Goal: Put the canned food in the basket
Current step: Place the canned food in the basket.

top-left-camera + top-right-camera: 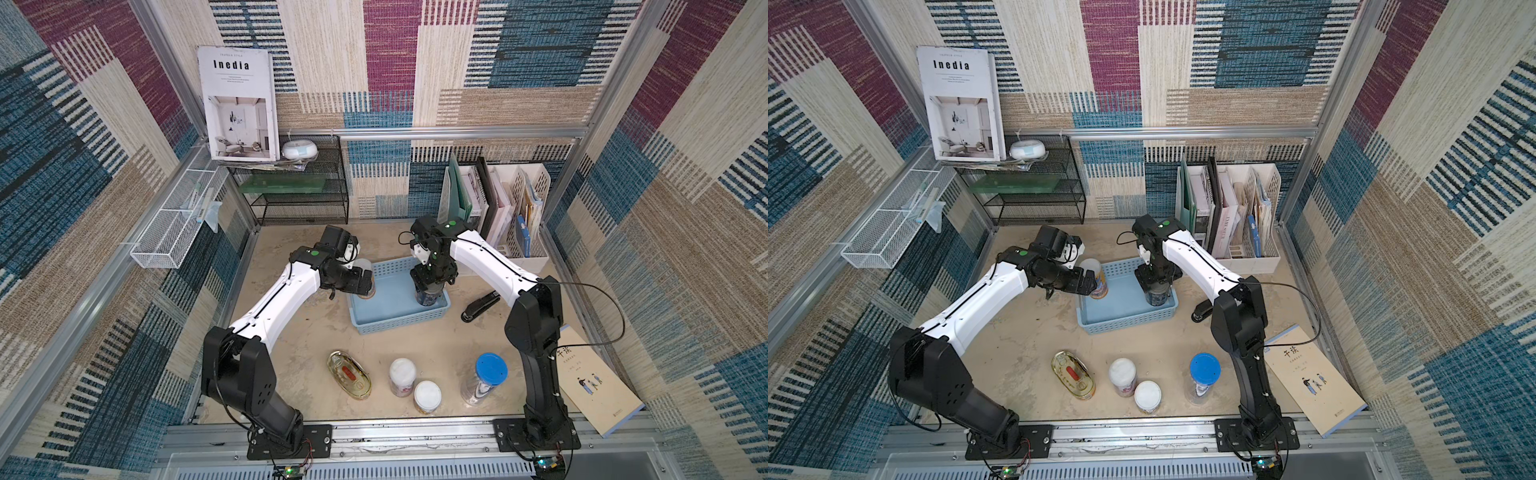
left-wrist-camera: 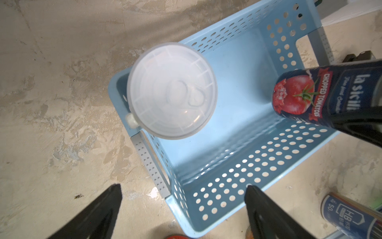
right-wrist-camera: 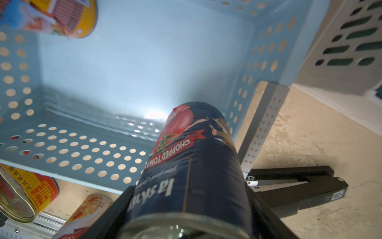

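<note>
The tomato can is clamped by the right gripper to be stood upright in the basket's right end, while the left gripper is open near the white-lidded can at its left end.

Patchwork woven walls, mottled beige tabletop

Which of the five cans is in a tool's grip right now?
The dark chopped-tomatoes can, clamped in the right tool inside the blue basket. The white-lidded can there stands free below the open left tool.
</note>
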`<act>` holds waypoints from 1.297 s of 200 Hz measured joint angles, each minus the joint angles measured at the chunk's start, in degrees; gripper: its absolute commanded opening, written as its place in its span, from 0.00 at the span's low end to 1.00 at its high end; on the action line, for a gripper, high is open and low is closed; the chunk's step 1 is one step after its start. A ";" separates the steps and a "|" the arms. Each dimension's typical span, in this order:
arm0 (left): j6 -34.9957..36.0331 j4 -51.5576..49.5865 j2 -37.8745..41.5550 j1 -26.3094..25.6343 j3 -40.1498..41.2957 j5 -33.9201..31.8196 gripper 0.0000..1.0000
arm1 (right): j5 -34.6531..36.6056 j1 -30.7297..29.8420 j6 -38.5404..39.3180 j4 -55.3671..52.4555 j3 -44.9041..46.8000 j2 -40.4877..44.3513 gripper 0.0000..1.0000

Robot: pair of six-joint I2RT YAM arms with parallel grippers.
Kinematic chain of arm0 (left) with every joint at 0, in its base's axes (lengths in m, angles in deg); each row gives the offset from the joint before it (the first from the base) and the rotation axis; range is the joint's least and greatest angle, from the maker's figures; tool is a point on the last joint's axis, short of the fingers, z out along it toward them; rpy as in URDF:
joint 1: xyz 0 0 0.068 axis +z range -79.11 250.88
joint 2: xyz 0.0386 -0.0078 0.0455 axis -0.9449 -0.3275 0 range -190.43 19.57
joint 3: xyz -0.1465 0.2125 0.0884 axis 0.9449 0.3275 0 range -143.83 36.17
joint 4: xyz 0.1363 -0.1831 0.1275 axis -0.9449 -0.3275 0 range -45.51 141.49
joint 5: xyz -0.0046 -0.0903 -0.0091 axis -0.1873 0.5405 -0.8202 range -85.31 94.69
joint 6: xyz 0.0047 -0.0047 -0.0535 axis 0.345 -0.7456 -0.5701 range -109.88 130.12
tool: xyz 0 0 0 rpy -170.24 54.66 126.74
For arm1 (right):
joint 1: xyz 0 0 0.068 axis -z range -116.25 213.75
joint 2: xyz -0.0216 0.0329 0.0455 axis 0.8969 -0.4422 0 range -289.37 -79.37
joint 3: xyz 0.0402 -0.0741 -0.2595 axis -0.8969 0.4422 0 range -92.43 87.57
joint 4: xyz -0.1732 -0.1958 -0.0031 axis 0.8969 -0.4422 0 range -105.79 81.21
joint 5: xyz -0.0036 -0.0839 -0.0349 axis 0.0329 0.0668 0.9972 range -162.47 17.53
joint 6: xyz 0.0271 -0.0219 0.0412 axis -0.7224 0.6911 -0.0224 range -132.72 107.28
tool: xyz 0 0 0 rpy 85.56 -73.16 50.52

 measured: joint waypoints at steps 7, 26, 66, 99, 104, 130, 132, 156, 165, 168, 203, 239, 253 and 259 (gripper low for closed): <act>0.02 0.00 -0.02 0.02 0.00 0.17 0.98 | 0.31 0.02 0.00 0.07 0.72 0.15 0.55; 0.00 0.02 -0.39 0.07 0.00 1.03 0.98 | 0.63 -0.04 0.07 0.42 2.32 0.11 0.56; -0.20 0.00 -1.53 0.09 0.00 1.66 0.97 | 1.42 0.00 0.39 1.20 4.48 -1.22 0.62; -0.22 0.00 -1.66 0.13 0.00 1.73 0.97 | 1.46 0.28 0.46 1.57 5.35 -2.34 0.82; -0.22 0.00 -1.66 0.13 0.00 1.73 0.98 | 1.46 0.33 0.46 1.62 5.42 -2.34 0.86; -0.22 0.00 -1.70 0.13 0.02 1.64 0.98 | 1.64 0.57 0.61 2.67 6.78 -2.29 0.99; -0.22 0.00 -1.70 0.13 0.02 1.64 0.99 | 1.68 0.57 0.66 2.73 6.91 -2.25 0.99; -0.22 0.07 -1.33 0.13 0.15 1.42 0.99 | 1.51 1.07 0.61 3.91 8.74 -0.55 0.99; -0.22 0.09 -0.55 0.13 0.50 1.25 0.99 | 1.09 1.29 0.61 4.55 9.51 0.50 0.99; -0.22 0.04 -0.24 0.11 0.59 1.25 0.99 | 1.01 1.36 0.61 4.70 9.70 0.87 0.99; -0.09 1.68 5.95 -1.40 1.97 0.37 0.99 | 0.07 2.03 0.59 7.28 10.97 6.58 0.99; 1.31 1.88 15.87 -11.56 1.36 -3.96 0.99 | -4.74 1.90 0.57 11.82 13.66 13.66 0.99; 0.52 1.60 21.77 -15.85 2.73 -5.20 0.99 | -5.86 1.86 0.17 13.92 15.74 17.29 0.99; -0.37 1.27 23.96 -17.49 3.72 -5.79 0.99 | -6.25 1.90 -0.17 15.23 17.07 19.34 0.99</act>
